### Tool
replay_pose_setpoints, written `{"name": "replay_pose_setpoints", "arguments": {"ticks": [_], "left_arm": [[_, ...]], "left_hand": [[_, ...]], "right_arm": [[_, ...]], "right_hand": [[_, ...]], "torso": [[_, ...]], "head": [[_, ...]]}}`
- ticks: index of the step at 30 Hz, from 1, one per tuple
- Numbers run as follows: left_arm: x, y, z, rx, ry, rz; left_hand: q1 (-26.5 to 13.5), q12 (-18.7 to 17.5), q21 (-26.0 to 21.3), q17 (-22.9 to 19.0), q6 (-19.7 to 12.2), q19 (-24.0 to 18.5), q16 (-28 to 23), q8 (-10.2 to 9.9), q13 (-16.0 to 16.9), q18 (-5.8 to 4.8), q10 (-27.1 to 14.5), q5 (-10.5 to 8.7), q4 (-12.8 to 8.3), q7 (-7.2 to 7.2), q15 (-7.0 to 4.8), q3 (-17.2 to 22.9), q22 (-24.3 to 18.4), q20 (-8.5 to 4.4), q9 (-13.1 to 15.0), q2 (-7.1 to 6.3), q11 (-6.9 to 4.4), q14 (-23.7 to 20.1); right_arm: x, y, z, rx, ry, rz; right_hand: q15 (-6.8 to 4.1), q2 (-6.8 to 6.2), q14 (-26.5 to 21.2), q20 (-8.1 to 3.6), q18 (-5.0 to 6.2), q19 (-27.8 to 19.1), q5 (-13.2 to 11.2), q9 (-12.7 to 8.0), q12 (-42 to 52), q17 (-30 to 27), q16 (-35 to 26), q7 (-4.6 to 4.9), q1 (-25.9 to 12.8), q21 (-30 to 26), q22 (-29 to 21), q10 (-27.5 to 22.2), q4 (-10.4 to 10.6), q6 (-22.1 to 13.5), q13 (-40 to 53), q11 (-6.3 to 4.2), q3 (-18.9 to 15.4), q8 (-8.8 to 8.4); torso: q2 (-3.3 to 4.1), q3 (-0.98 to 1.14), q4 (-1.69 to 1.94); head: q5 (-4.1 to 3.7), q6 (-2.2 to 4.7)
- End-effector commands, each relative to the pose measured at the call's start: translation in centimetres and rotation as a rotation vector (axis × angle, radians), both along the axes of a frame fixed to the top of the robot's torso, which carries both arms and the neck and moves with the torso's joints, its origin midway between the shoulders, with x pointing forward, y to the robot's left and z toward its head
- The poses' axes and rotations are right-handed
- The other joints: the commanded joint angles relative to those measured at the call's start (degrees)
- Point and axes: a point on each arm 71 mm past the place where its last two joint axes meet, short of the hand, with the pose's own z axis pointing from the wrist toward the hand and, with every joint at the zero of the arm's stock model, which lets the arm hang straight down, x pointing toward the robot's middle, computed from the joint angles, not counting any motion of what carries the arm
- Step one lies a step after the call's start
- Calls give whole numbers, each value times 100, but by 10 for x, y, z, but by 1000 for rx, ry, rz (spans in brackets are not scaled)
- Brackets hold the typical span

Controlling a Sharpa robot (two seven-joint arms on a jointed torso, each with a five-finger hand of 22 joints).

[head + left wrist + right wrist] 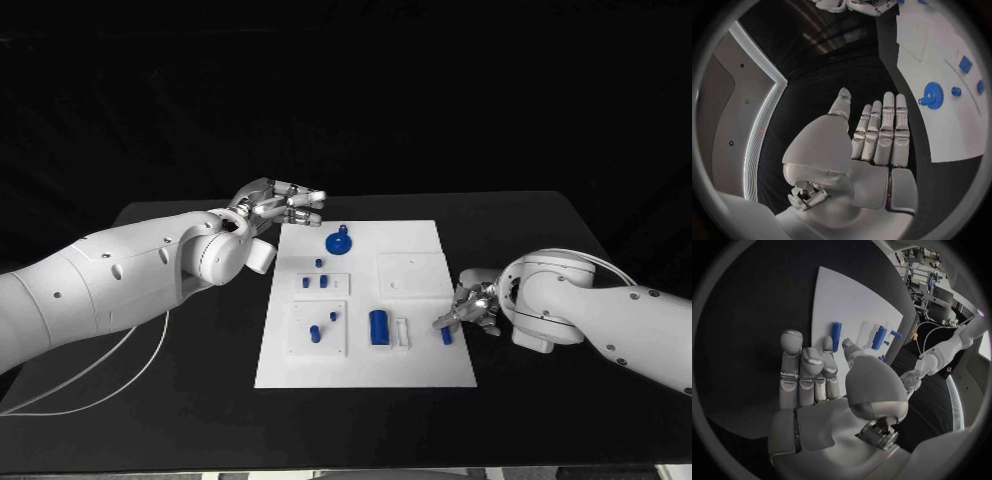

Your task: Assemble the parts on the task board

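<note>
Right hand (473,308) sits at the task board's (411,370) right edge, fingers (792,357) loosely apart and grasping nothing, a small blue peg (446,335) just beside them. Further in lies a blue cylinder (381,327) (flat in its tray). Left hand (277,207) hovers off the far left corner, fingers (879,132) straight, released, the blue gear (338,242) nearby. Bare black table (173,400) rings the board.
</note>
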Motion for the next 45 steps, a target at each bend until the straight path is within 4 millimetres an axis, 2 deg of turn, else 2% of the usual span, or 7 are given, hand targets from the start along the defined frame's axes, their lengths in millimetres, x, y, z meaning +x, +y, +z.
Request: {"name": "replay_pose_setpoints", "arguments": {"ticks": [1,10,19,30,37,40,45], "left_arm": [[-1,-1,0,-13,5,-17],[-1,1,0,-18,14,-17],[-1,3,-1,-18,20,-20],[-2,3,-1,-18,23,-21],[-2,4,-1,-18,24,-22],[-2,4,-1,-18,24,-23],[-2,4,-1,-18,25,-24]], "left_hand": [[-18,-4,24,0,20,-2,13,-8,4,-42,20,7,0,3,3,-20,1,17,1,45,6,-40],[-18,-4,24,0,20,-2,13,-8,4,-42,20,7,0,3,3,-20,1,17,1,45,6,-40],[-11,-3,21,-3,22,-11,7,-7,5,-42,31,-9,-13,1,5,-24,0,21,1,40,3,-48],[-19,-4,21,-3,23,-12,7,-7,5,-42,32,-12,-9,2,6,-26,0,21,2,43,3,-49],[-22,-4,21,-3,13,-15,8,-8,4,-42,27,-14,-6,5,6,-29,-1,21,1,42,5,-49],[-23,-4,21,-3,3,-15,8,-9,5,-43,26,-13,-5,8,6,-28,-1,21,1,44,6,-48],[-21,-4,22,-2,-23,-14,8,-10,4,-42,11,-13,-6,16,8,-28,-1,22,0,38,11,-50]], "right_arm": [[-3,-8,-11,-124,20,-7],[-3,-7,-16,-211,3,43],[-3,-3,-18,-297,-37,95],[-6,2,-22,-304,-35,111],[-9,4,-24,-216,0,75],[-10,5,-25,-167,17,54],[-11,5,-25,-106,28,21]], "right_hand": [[2,-42,9,11,17,262,-12,-17,-14,2,-38,9,7,-32,8,-47,6,-16,-9,-9,32,-39],[2,-191,11,11,8,259,-11,14,-37,0,-54,-6,199,-60,1,-64,-128,1,-23,-15,202,-38],[59,-648,4,49,6,244,-13,-140,-160,-39,-124,115,320,-131,-13,-155,-231,-288,-100,67,816,-38],[121,-646,7,126,86,251,37,-543,-211,-62,-154,244,342,-189,-15,-215,-411,-631,-174,147,1070,-53],[121,-380,-6,140,158,259,2438,-1088,-164,-72,-123,360,153,-159,19,-273,-1013,-869,-201,159,1760,-52],[110,-371,-12,135,173,260,2959,-1112,-122,-65,-95,366,-187,-126,46,-269,-1147,-882,-200,145,2124,-53],[95,-294,-19,119,173,257,3212,-1115,-76,-54,-49,356,-419,-56,103,-256,-1345,-827,-207,130,2307,-58]], "torso": [[3,-3,-6],[2,11,-9],[-4,9,-18],[-5,7,-14],[-3,10,-14],[-3,6,-16],[-2,7,-17]], "head": [[8,-21],[24,-41],[35,-78],[28,-80],[24,-83],[25,-83],[40,-76]]}}
